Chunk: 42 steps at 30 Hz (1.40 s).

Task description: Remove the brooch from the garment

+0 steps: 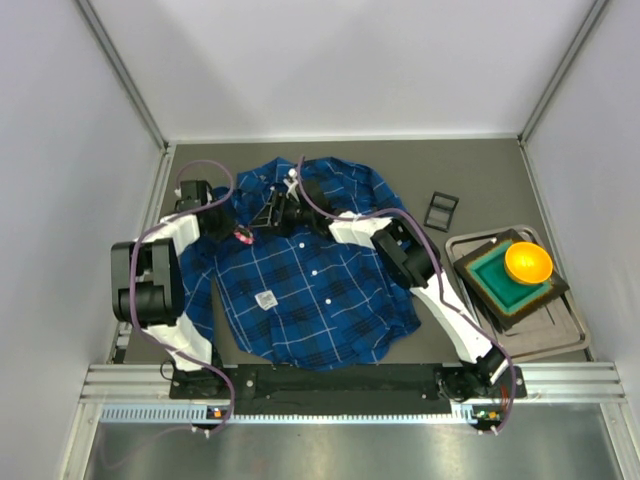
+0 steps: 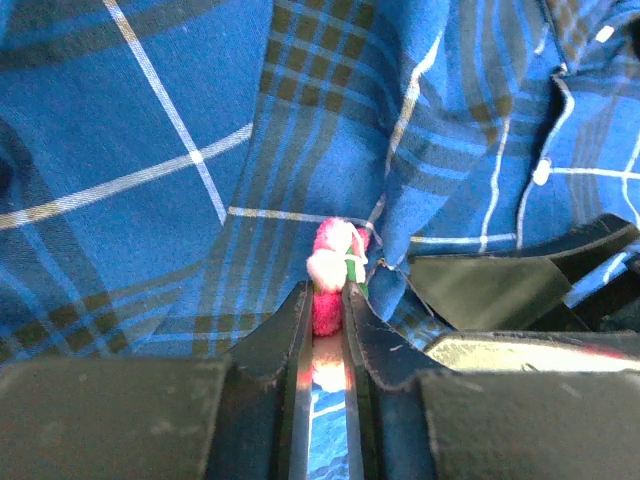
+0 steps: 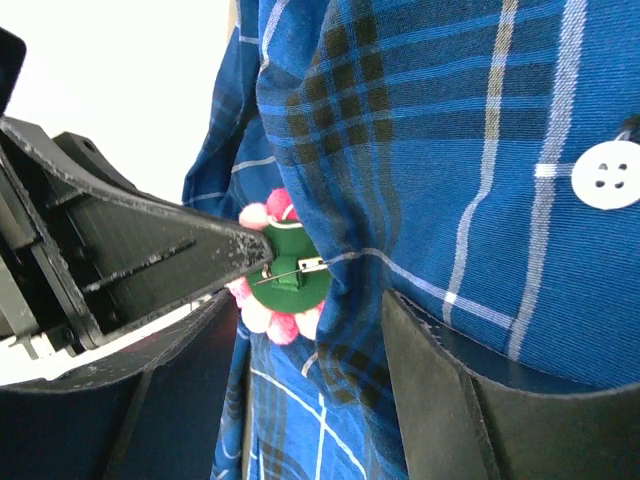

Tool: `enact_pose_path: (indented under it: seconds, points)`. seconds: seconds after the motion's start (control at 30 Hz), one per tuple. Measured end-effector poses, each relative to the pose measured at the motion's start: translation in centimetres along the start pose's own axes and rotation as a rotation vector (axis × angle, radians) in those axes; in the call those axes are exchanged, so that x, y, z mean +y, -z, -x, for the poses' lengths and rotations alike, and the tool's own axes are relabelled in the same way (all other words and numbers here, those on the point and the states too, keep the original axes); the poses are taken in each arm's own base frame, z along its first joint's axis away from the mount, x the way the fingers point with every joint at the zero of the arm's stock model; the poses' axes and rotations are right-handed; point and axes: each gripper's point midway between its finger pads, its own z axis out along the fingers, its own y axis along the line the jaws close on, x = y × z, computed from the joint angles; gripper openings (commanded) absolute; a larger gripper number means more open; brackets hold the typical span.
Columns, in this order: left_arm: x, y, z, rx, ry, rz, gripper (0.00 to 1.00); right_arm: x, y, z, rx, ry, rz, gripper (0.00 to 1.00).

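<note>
Arm bases on the near rail, two arms bent over the garment [image 1: 300,290], one blue plaid shirt flat on the dark tabletop [image 1: 480,170]. Left end effector [image 1: 236,233] at the left of the shirt's chest, on the brooch [image 1: 242,237]; right end effector [image 1: 270,214] just beside it, below the collar. One white square tag [image 1: 266,299] on the shirt front. Right side: one grey tray [image 1: 560,335] carrying one green square holder [image 1: 490,275] with one orange bowl [image 1: 527,262] in it; one small black frame [image 1: 441,210] near it.

Left wrist: left end effector [image 2: 328,300] clenched on the brooch [image 2: 335,262], fuzzy pink beads pinched between two black fingers; the right arm's finger [image 2: 490,285] crowds in alongside.

Right wrist: right end effector [image 3: 310,305] released, jaws wide either side of a cloth fold. Brooch [image 3: 285,275] shows round green backing and one metal pin, against the fold; cannot tell if the pin goes through. One white four-hole button [image 3: 608,173].
</note>
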Motion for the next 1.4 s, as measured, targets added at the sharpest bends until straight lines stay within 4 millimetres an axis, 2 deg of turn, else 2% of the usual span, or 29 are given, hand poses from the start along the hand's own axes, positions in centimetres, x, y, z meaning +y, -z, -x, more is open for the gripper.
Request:
enact_pose_path:
  seconds: [0.27, 0.57, 0.73, 0.93, 1.23, 1.4]
  points:
    - [-0.1, -0.5, 0.7, 0.039, -0.095, 0.189, 0.0, -0.8, 0.6, 1.0, -0.032, 0.027, -0.081, 0.6]
    - [-2.7, -0.7, 0.3, -0.031, -0.354, 0.457, 0.0, -1.3, 0.6, 2.1, -0.08, 0.034, -0.134, 0.59]
    - [-3.2, -0.7, 0.6, -0.1, -0.519, 0.641, 0.0, -1.5, 0.8, 2.5, -0.104, 0.034, -0.159, 0.59]
    - [-3.3, 0.4, 2.1, -0.226, -0.682, 0.842, 0.0, -2.1, 1.4, 3.3, -0.138, 0.014, -0.206, 0.59]
    - [-3.3, 0.2, 3.3, -0.271, -0.763, 0.905, 0.0, -2.4, 1.8, 3.6, -0.145, -0.02, -0.216, 0.59]
    - [-2.6, 0.3, 3.4, -0.254, -0.796, 0.935, 0.0, -2.4, 1.9, 3.8, -0.149, -0.032, -0.217, 0.59]
